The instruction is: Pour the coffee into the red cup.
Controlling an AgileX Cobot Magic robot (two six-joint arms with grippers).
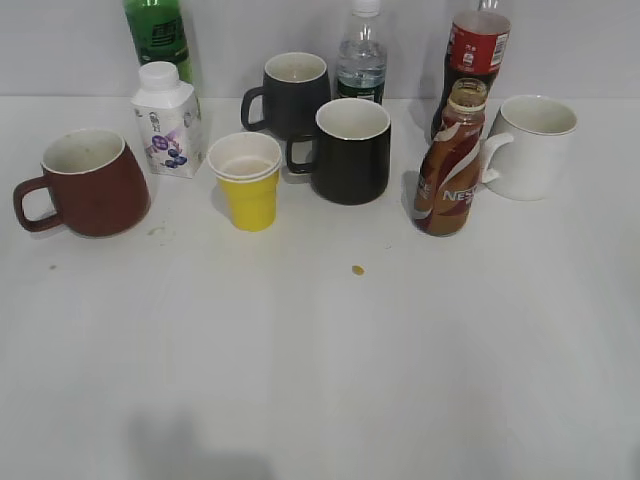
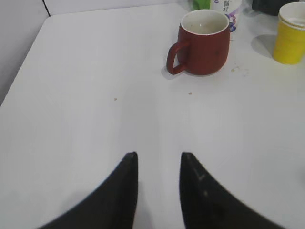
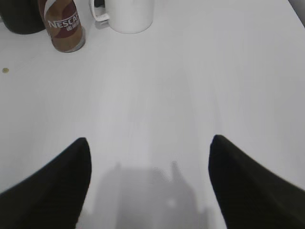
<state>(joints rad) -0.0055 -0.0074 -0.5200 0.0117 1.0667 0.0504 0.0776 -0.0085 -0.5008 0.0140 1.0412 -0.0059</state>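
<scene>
The coffee bottle (image 1: 450, 165), brown-orange with a white swirl and NESCAFE lettering, stands uncapped at the right, next to a white mug; it also shows in the right wrist view (image 3: 64, 26) at top left. The red cup (image 1: 90, 182) stands upright at the far left, handle to the left, empty inside; it also shows in the left wrist view (image 2: 202, 42). My left gripper (image 2: 158, 157) is open and empty over bare table, well short of the cup. My right gripper (image 3: 150, 143) is wide open and empty, well short of the bottle. Neither gripper shows in the exterior view.
A yellow paper cup (image 1: 246, 180), two black mugs (image 1: 351, 150) (image 1: 292, 92), a white mug (image 1: 534, 145), a small white carton (image 1: 168, 120), a green bottle (image 1: 158, 35), a clear water bottle (image 1: 362, 60) and a cola bottle (image 1: 472, 60) crowd the back. A small crumb (image 1: 357, 270) lies mid-table.
</scene>
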